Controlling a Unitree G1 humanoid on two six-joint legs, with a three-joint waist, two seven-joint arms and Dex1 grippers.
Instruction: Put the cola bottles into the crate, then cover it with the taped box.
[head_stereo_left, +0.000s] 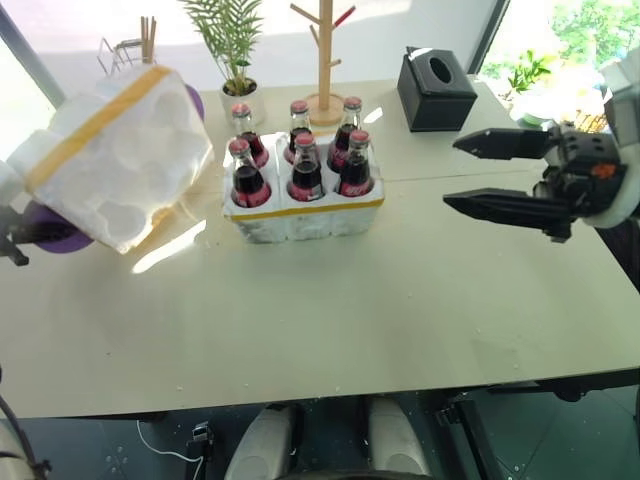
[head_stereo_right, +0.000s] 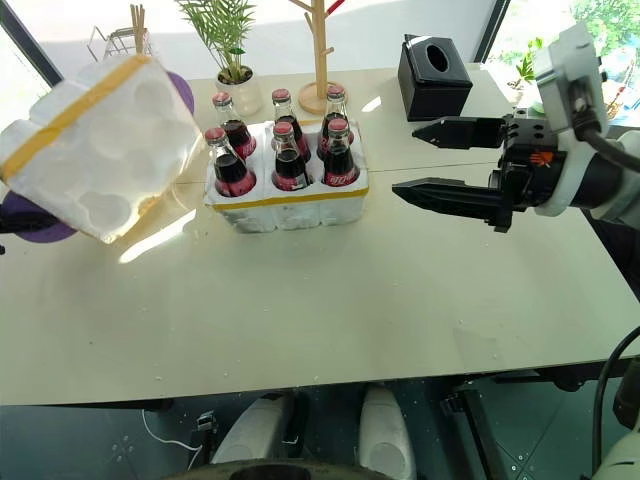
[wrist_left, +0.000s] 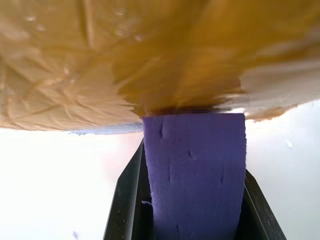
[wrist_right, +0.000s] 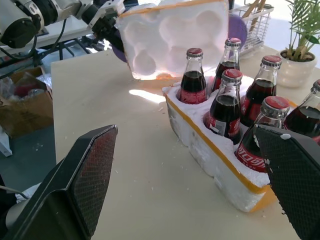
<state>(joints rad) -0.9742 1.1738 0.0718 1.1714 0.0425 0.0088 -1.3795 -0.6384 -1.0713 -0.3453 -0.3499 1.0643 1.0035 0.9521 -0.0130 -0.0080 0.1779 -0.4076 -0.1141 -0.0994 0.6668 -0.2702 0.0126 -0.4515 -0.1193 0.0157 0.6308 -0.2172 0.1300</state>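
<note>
Several cola bottles (head_stereo_left: 305, 165) with red caps stand upright in the wells of the crate (head_stereo_left: 300, 215), a low white foam block with a yellow band at the table's middle back. To its left the taped box (head_stereo_left: 120, 155) hangs tilted above the table, its moulded hollows facing the crate. My left gripper (wrist_left: 192, 150) is shut on a purple foam tab (wrist_left: 195, 170) fixed to the box's yellow tape. My right gripper (head_stereo_left: 452, 174) hovers open to the right of the crate, fingers pointing at it, holding nothing.
Behind the crate stand a black tissue box (head_stereo_left: 435, 90), a wooden mug tree (head_stereo_left: 325, 60), a potted plant (head_stereo_left: 232, 50) and a wire rack (head_stereo_left: 125, 50). The tan table (head_stereo_left: 350, 320) has bare surface in front of the crate up to its near edge.
</note>
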